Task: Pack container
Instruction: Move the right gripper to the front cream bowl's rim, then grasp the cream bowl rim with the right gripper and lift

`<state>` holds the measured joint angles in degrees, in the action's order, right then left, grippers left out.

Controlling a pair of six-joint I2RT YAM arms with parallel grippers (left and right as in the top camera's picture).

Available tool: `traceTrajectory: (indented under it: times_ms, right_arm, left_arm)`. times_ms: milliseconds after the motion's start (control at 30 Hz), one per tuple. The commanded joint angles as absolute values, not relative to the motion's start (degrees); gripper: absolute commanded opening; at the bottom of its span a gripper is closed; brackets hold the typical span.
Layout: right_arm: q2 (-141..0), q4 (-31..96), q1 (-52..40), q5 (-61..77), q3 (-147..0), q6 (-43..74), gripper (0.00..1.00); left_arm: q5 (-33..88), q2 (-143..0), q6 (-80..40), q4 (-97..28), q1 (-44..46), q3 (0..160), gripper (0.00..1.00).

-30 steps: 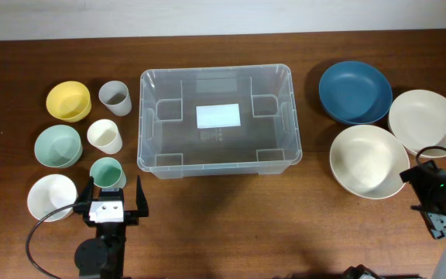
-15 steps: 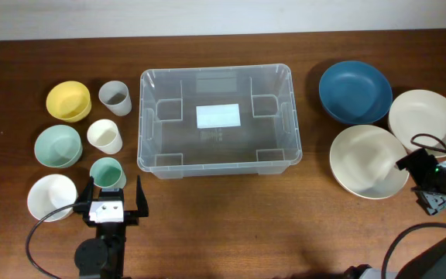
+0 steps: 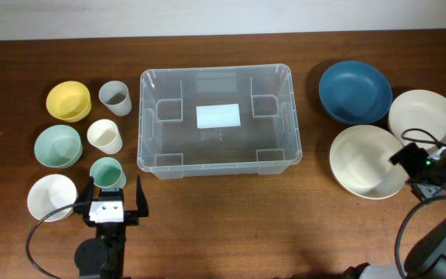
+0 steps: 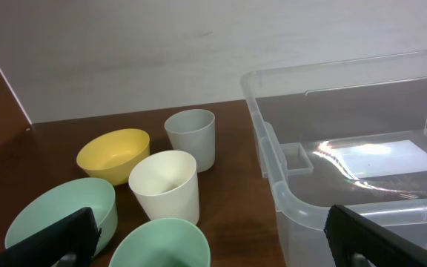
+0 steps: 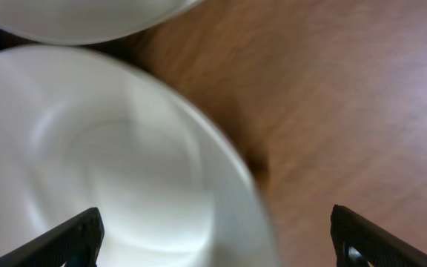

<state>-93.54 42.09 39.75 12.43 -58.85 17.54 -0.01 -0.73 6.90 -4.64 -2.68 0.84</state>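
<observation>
The container (image 3: 207, 151) sits in the middle of the table (image 3: 207, 225), toward the far edge. It is likely light, stiff and slippery, so best held by its rim (image 3: 215, 70). The left gripper (image 3: 114, 194), near the front edge, is wide apart. So is the right gripper (image 5: 217, 241), over a cream bowl (image 3: 362, 159).

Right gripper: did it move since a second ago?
Yes. In the overhead view the right gripper went up and left, from the bare wood to the right rim of the front cream bowl.

Before me, the container (image 3: 207, 143) is clear, glossy plastic. My table (image 3: 231, 225) is brown wood, smooth and faintly grained. The cream bowl (image 3: 358, 159) looks smooth and matt.
</observation>
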Motion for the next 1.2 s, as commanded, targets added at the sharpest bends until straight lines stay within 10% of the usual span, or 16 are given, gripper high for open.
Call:
traceTrajectory:
  times_ms: [0, 467, 900, 1167]
  right_arm:
    - [-96.2, 40.5, 36.0, 13.3, -58.4, 16.0, 0.93]
    - [-100.5, 39.7, 34.6, 11.1, -58.4, 16.1, 0.88]
    - [-100.9, 39.4, 34.6, 9.8, -56.8, 16.7, 0.23]
    - [-100.9, 37.1, 34.6, 9.6, -53.1, 16.8, 0.04]
  left_arm:
    - [-0.2, -0.3, 7.8, -4.8, -2.9, 0.5, 0.99]
    - [-0.2, -0.3, 7.8, -4.8, -2.9, 0.5, 0.99]
    - [-0.2, -0.3, 7.8, -4.8, -2.9, 0.5, 0.99]
    - [-0.2, -0.3, 7.8, -4.8, -2.9, 0.5, 0.99]
